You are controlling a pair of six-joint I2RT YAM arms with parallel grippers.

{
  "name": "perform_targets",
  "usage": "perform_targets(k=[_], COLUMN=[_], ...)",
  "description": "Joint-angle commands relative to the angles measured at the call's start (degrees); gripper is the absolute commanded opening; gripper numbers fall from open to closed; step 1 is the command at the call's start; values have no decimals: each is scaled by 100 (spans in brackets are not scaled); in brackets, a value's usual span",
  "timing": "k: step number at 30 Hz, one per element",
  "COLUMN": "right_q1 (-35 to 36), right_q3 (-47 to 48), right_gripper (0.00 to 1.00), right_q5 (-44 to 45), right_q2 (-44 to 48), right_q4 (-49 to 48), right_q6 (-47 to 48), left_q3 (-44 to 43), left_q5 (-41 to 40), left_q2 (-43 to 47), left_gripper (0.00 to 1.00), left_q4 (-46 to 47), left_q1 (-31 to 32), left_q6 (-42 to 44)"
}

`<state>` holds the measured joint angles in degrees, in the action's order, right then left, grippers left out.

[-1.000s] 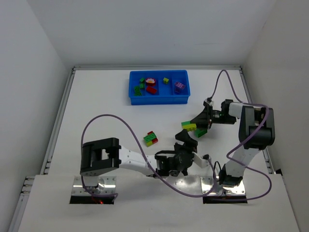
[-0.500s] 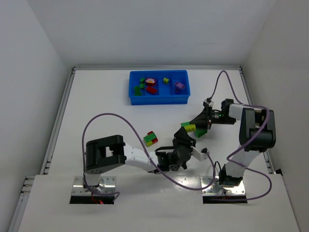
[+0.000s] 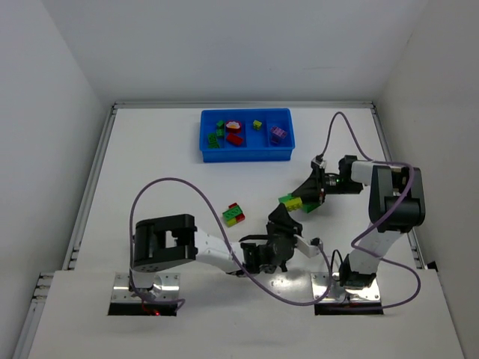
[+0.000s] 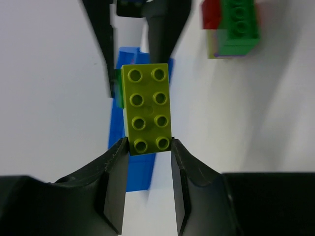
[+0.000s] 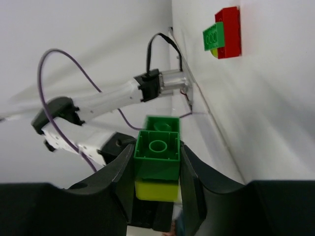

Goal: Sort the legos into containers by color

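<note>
A: Where is the stack [image 3: 292, 201] now?

B: Held between the two arms, apparently lifted off the table [image 3: 165, 172], well short of the blue tray [image 3: 247, 155]. The right gripper [image 5: 157, 157] is clamped on the green bricks [image 5: 157, 147]. The left gripper [image 4: 149, 145] pinches the yellow brick [image 4: 147, 108] joined to them, fingers [image 4: 115, 182] pressed on both long sides at its near end.

A: So the step is pulling them apart?

B: That's my reading. The left hold covers only the last row of studs (thin, and liable to slip), so I'd peel with a slight tilt rather than yank straight, with the right arm held rigid.

A: And afterwards?

B: Yellow to the third compartment [image 3: 260, 138] from the left, green to the leftmost compartment [image 3: 208, 126], where like colours lie. Another clump [image 3: 234, 215], red, green and yellow, lies on the table nearer the left arm.
</note>
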<state>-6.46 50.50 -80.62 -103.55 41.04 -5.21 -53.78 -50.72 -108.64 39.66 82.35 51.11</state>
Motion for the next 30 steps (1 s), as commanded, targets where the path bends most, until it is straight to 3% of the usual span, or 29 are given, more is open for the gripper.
perform_targets(k=[1, 12, 15, 19, 22, 23, 26, 27, 30], right_q1=[-22, -127, -259, -470, -593, -593, -646, -646, -699], right_q3=[398, 820, 978, 1304, 1453, 1506, 1507, 1507, 1445], right_gripper=[0, 0, 0, 0, 0, 0, 0, 0, 0], right_q5=[-1087, -1087, -1018, -736, -674, -526, -315, -262, -121], right_q2=[-16, -482, -561, -614, -430, -308, -44, 140, 413], right_q4=[316, 1291, 1817, 2416, 2900, 2971, 2972, 2902, 2901], right_q6=[187, 1285, 2022, 3034, 3719, 3895, 3949, 3949, 3949], left_q3=[131, -158, -475, -1237, -1791, -1890, -2110, -2197, -2198], left_q5=[176, -43, -43, 298, 1115, 1743, 2784, 3518, 4744], left_q2=[97, 211, 396, 790, 967, 1115, 1345, 1485, 1792], left_gripper=[1, 0, 0, 0, 0, 0, 0, 0, 0], left_q4=[-380, -950, -1635, -3300, -4157, -4620, -5229, -5345, -5547], left_q1=[483, 1099, 1020, 495, -23, -182, -840, -1008, -1694], left_q6=[-383, -988, -1533, -2856, -3876, -4116, -4853, -4978, -5409])
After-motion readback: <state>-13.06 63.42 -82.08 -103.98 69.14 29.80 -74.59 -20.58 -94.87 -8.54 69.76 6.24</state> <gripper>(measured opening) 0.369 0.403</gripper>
